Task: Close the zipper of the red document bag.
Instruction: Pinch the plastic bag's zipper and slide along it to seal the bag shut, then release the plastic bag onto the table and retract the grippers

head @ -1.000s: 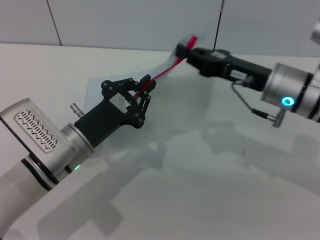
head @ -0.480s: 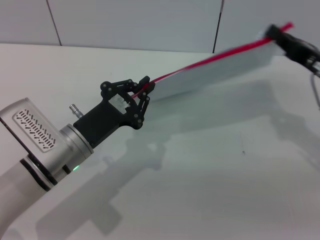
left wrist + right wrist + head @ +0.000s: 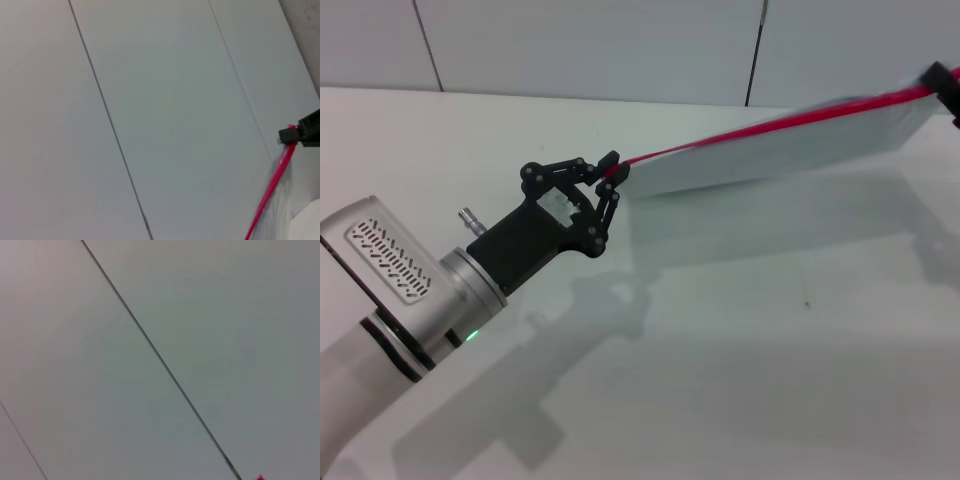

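Left gripper [image 3: 610, 180] clenched on the near-left end of the zipper [image 3: 770, 125], holding the bag [image 3: 780, 150] lifted off the table [image 3: 740, 340]. Bag stretched taut, edge-on, from centre-left up to the far right, red zipper along its top edge. Right gripper [image 3: 945, 82] at the far right frame edge on the bag's other end, mostly cut off; finger state can't be told. Wall panels [image 3: 150, 100] behind.

From my left wrist, pale wall panels [image 3: 165, 100] with thin dark seams, the zipper [image 3: 270, 192] a thin red strip stretched taut away from me, its far end pinched by my right gripper [image 3: 295, 136], black, clamped on the red tip
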Motion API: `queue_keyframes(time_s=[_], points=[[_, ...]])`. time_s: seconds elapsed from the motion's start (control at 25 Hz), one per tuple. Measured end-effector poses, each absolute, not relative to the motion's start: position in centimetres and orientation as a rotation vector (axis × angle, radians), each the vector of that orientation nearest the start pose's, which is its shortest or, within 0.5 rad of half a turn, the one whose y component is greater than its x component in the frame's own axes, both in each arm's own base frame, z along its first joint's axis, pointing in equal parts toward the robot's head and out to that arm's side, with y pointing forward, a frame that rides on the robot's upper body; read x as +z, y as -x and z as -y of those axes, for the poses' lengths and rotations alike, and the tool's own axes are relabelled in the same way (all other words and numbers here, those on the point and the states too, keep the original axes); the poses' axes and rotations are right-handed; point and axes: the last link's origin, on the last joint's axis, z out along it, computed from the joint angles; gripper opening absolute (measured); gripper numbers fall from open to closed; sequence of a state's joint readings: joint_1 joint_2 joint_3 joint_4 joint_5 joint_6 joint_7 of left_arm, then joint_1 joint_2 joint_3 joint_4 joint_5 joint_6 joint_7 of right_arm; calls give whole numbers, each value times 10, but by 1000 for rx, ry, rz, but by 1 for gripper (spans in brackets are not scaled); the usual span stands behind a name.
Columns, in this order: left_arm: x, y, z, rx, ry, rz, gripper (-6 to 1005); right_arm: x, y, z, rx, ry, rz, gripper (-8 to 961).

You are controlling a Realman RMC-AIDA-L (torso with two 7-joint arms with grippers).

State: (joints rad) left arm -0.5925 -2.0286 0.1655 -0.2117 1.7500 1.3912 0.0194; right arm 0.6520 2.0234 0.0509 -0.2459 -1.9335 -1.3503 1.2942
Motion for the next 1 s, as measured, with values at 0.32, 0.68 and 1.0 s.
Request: queue_keyframes(time_s=[0.32,0.68,1.0], points=[[-53,256,-323,-816,2001,41,150,46,-283,-364,1229,1947,-698,15],[-38,264,-323,-834,1892,93,335,48,-285,-327,1277,1769,-380,352],[-5,270,-308,-939,1669,69,753,34,-280,-319,1168,1717,-208,749]])
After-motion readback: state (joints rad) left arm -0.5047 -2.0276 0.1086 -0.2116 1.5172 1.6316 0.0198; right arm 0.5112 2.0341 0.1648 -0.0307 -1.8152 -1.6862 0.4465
